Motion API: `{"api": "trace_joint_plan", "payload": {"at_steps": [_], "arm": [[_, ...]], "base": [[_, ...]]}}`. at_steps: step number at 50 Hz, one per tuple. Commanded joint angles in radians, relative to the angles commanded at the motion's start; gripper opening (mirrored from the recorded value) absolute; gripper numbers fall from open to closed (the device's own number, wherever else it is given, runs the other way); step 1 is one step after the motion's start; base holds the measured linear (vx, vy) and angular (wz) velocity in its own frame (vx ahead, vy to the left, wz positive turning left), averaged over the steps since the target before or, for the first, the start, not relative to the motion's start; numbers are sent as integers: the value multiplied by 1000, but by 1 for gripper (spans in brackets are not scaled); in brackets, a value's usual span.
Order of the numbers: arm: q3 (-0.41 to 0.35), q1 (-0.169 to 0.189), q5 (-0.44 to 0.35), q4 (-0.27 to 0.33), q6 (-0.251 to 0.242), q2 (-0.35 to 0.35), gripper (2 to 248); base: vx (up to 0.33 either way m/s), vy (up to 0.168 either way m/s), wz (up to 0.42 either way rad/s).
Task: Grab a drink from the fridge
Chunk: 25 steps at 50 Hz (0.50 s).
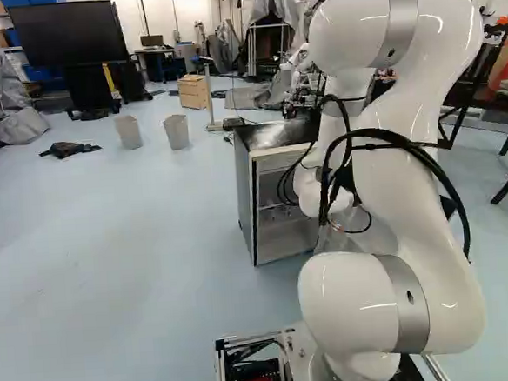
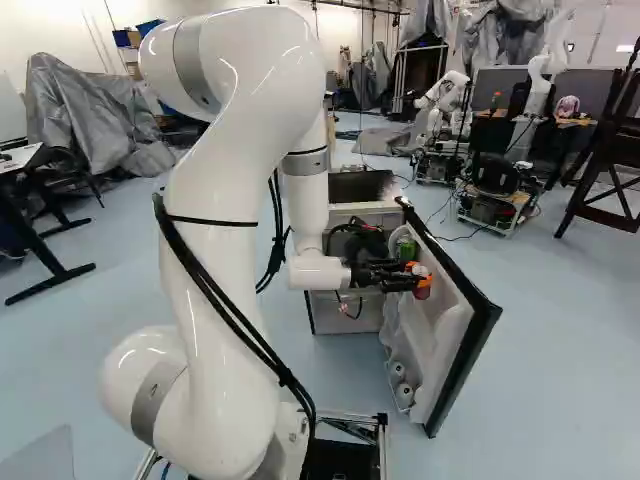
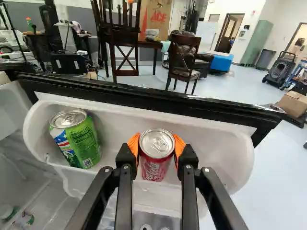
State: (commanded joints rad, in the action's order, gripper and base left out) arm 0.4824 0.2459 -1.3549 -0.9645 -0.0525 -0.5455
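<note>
Cans of metal, two in all, show at the upper white plastic door shelf (image 3: 225, 158): one red can with a silver top (image 3: 156, 158) and one green can with a silver top (image 3: 79, 141). The single black two-fingered gripper (image 2: 420, 275) has the red can clasped, its two orange pads (image 3: 134, 144) pressing from opposite sides. The red can is upright, with its lower part within the shelf's walls; whether its base touches the shelf floor I cannot tell. The green can leans a little in the same shelf, apart from the gripper, nearer the fridge body. One small, pale, box-shaped fridge (image 1: 248, 204) stands ahead of the one glossy white arm (image 1: 386, 146), its one black-edged door (image 2: 470, 345) swung open. Lower on that door, two pale round-ended items (image 2: 397, 371) sit one beside the other, too small to name. Beyond, at the upper left of the left base view, are one wide black screen (image 1: 67, 33), two grey tapered bins (image 1: 128, 132) and one light wooden drawer cabinet (image 1: 192, 92).
</note>
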Motion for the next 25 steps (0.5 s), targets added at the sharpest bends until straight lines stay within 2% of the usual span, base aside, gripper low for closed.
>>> {"api": "trace_joint_plan", "payload": {"at_steps": [25], "arm": [[-112,-103,-85,15,0,65,94]], "base": [[0,0,0]]}}
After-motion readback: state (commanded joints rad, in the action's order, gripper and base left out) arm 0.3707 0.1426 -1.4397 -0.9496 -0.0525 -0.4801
